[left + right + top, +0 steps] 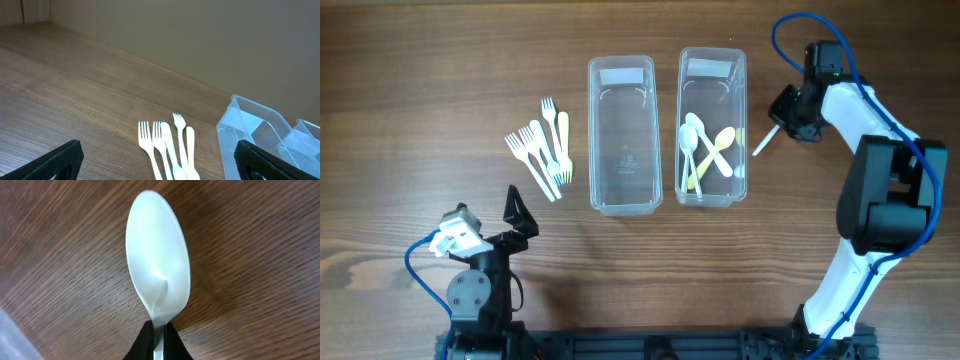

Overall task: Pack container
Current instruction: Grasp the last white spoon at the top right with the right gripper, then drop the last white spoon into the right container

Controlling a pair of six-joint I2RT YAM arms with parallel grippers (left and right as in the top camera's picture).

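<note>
Beside the right container [744, 110], on its outer side, a spoon [157, 265] is pinched by the handle in the right gripper [158, 339], with its bowl over the table [420, 80]. Several spoons [705, 150] are already laid in that container. The left container [620, 62] is seen empty, and the forks [545, 150] are left loose beside it. The left gripper [157, 150] is spread wide, and nothing is held. Packing is judged roughly half done: one spoon and all forks are yet to be placed.
</note>
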